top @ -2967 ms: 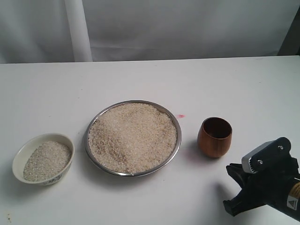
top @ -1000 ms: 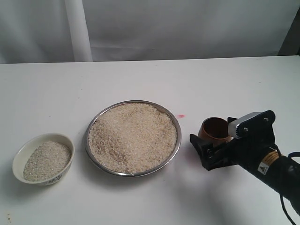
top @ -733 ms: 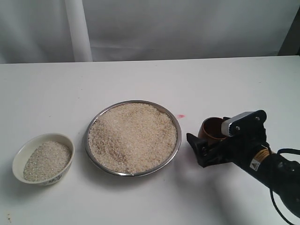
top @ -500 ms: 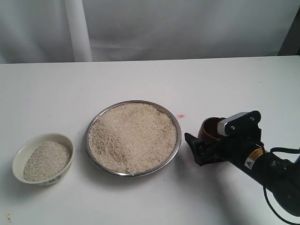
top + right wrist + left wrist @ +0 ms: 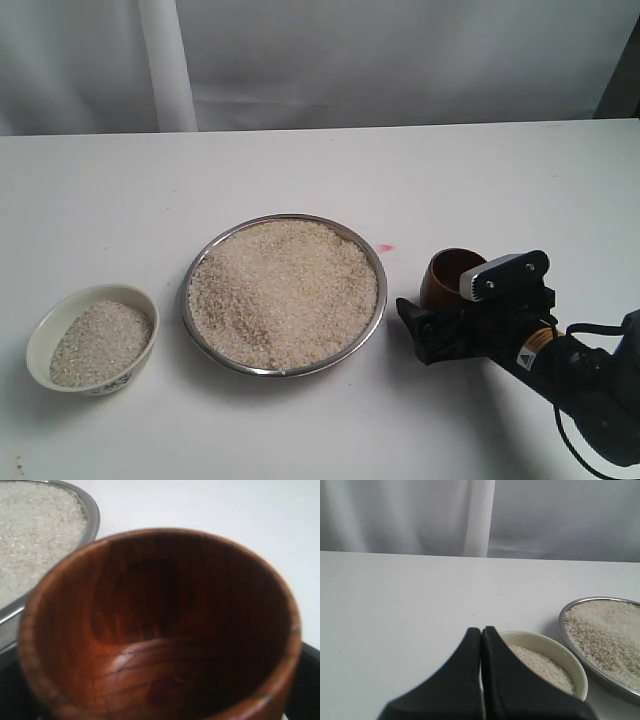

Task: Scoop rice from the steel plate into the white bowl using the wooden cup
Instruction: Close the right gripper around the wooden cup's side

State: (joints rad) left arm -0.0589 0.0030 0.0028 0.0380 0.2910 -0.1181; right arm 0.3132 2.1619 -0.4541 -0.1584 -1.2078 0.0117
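Your right gripper (image 5: 430,302) is low over the desk (image 5: 320,170) with its jaws spread wide, straddling the wooden cup (image 5: 452,272). The cup stands upright between them, mouth up, just right of the steel plate (image 5: 285,372); I can't tell whether either jaw touches the wood. So the squeeze goes straight across the cup's round belly. Your left gripper (image 5: 481,632) — jaws pressed together, empty — hangs by the white bowl (image 5: 572,664), well apart from the cup.

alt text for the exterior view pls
The right gripper, jaws open, sits low at a wooden cup on the right of a white table. At centre a steel plate is heaped with rice; a small white bowl on the left is also partly filled with rice.
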